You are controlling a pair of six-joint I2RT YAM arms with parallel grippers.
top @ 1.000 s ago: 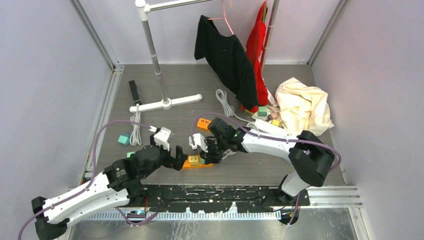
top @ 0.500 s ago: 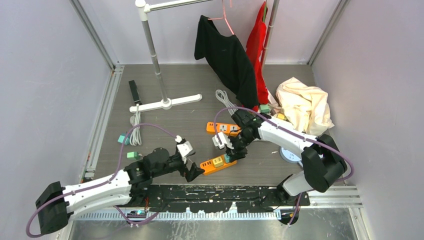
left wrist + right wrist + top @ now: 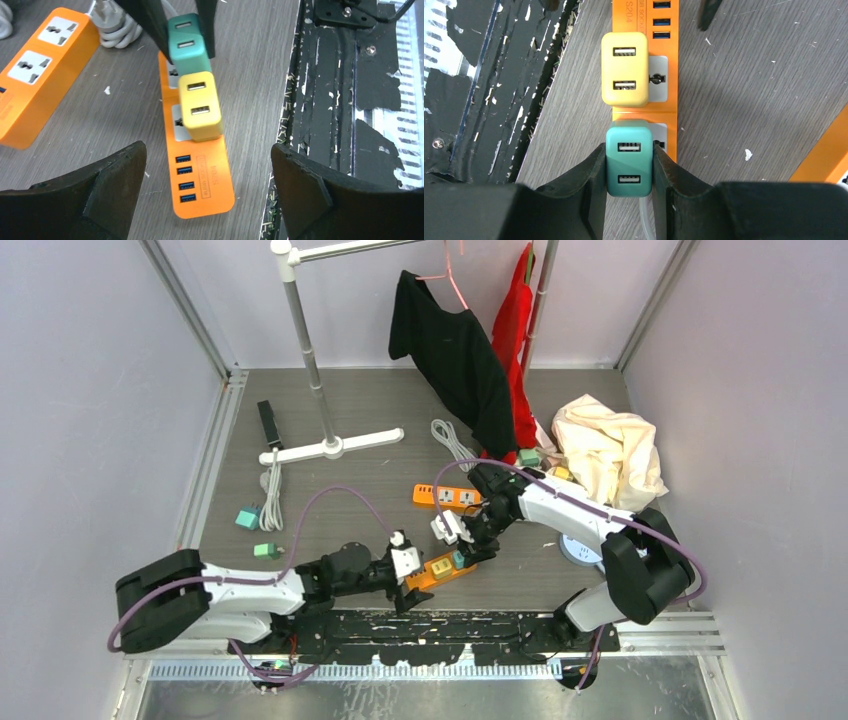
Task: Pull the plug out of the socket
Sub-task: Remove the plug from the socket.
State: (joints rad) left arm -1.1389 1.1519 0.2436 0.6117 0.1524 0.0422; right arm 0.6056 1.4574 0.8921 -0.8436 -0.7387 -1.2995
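Boxy teal plug [image 3: 629, 160] in right fingers [image 3: 584, 192], orange strip [image 3: 210, 150], woodgrain table [image 3: 749, 75]

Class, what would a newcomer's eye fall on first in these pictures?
The orange power strip at the front edge of the table stands out, a yellow plug and a teal plug seated in it. The right hand is shut on the teal plug; the open left hand hovers at the strip's USB end.
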